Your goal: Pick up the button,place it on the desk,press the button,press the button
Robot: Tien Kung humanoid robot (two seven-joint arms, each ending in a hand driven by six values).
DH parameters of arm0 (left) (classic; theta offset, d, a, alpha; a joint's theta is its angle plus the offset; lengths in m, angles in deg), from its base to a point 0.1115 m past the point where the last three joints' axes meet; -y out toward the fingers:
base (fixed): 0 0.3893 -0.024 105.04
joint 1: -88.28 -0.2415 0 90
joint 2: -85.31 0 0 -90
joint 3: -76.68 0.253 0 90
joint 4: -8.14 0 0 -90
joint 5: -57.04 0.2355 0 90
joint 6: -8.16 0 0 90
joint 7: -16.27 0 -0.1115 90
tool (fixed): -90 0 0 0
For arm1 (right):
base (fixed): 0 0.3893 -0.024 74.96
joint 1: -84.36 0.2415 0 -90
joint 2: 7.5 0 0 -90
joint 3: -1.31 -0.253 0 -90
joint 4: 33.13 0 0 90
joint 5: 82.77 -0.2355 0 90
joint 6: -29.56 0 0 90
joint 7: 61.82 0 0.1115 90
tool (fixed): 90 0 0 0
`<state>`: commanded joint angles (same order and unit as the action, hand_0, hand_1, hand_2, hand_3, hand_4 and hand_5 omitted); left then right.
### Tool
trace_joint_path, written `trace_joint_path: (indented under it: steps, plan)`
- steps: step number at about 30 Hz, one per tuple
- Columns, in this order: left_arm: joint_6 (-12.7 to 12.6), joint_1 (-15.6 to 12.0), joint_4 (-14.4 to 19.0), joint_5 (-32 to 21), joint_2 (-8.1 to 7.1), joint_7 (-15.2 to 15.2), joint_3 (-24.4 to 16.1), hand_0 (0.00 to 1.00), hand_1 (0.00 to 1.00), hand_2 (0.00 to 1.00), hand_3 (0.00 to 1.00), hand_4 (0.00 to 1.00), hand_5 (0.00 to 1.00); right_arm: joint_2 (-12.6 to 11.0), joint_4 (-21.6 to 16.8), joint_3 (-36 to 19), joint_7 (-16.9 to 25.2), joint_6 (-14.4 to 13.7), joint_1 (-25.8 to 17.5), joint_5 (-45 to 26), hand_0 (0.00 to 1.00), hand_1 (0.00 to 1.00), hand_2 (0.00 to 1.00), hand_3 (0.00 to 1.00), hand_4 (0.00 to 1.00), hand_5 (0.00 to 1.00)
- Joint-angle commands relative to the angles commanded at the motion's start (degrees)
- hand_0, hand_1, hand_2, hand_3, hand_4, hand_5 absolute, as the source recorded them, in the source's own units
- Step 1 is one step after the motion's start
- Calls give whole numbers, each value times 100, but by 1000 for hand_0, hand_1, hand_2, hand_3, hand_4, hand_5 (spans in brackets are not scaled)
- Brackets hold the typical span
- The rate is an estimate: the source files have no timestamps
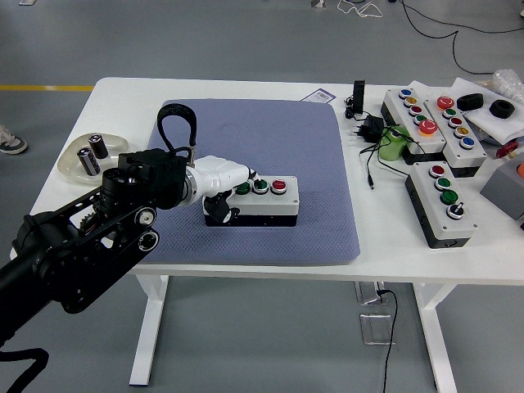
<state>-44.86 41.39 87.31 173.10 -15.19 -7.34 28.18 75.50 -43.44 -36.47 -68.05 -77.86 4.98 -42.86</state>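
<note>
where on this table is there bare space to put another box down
The blue-grey padded mat is bare behind the white three-button box and to its right, up to the mat's edge. The white table is also bare at its far left corner, behind the clear dish of batteries. The right end is crowded with button boxes and black cables.

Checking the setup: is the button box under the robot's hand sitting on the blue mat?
Yes, the button box lies on the blue mat, with the left hand over its left end.

Left hand (225, 184) forward, fingers curled.
</note>
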Motion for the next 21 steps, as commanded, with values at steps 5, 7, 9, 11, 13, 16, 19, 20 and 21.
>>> trace_joint_path:
  steps: [5,7,9,11,13,16,19,20,21]
  plan:
    - [0,-4,19,-1,2,-2,-2,17,40,78,852,587,2,1,0,-11,-1,0,0,11,651,565,599,637,253,260]
    - [0,0,51,5,2,1,-18,17,40,77,860,584,2,0,0,-13,-3,1,0,18,651,565,599,637,253,260]
    - [0,-6,99,26,5,30,-64,17,40,77,860,584,2,-1,0,-11,-2,1,-2,14,651,565,599,637,253,260]
    - [0,-2,160,30,11,71,-111,17,40,77,860,584,2,-1,0,-15,-3,0,-3,17,651,565,599,637,253,260]
    - [0,26,239,7,22,109,-140,16,42,80,870,591,2,-1,0,-13,-4,0,-5,12,651,565,599,637,253,260]
    - [0,82,287,-56,64,150,-135,16,42,80,870,591,2,0,0,-6,-7,-2,-8,1,651,565,599,637,253,260]
    - [0,177,198,-108,151,177,-92,16,41,80,871,592,2,1,0,6,-13,-3,-9,-8,651,565,598,637,253,260]
    - [0,214,134,-126,185,184,-72,16,41,80,871,592,2,1,0,10,-14,-4,-11,-13,651,565,598,637,253,260]
    - [0,247,67,-141,217,189,-54,16,41,80,871,592,2,1,0,12,-15,-5,-13,-14,651,565,598,637,253,260]
